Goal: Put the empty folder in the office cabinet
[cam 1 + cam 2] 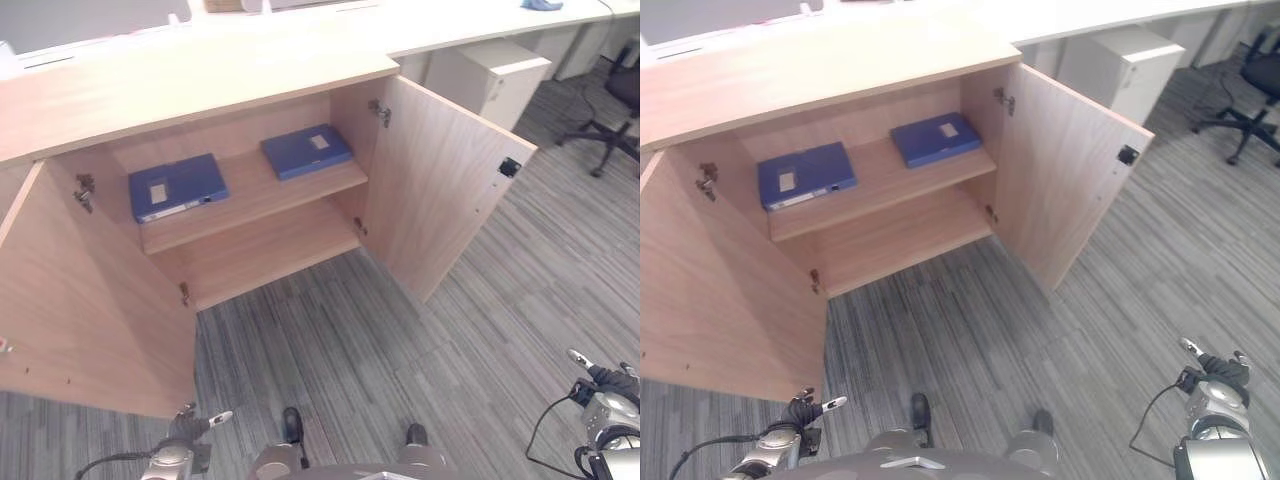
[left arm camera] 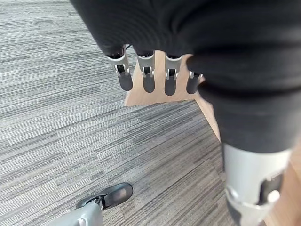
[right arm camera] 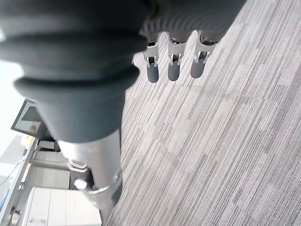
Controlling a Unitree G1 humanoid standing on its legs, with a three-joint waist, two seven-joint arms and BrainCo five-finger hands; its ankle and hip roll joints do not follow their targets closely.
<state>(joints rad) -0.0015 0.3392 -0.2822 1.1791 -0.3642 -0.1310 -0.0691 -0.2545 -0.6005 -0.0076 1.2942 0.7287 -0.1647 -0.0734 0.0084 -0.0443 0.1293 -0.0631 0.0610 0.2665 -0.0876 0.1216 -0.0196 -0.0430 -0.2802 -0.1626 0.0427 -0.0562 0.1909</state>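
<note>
An office is showing here: grey striped carpet tiles (image 1: 330, 330) are covering the floor, a low wooden cabinet (image 1: 200, 80) is standing with both doors open, two blue folders (image 1: 176, 186) (image 1: 305, 150) are lying flat on its shelf (well apart), white desks (image 1: 480, 20) are running along behind, a white pedestal unit (image 1: 490, 75) is sitting beneath, and a black swivel chair (image 1: 615, 110) is standing nearby.
</note>
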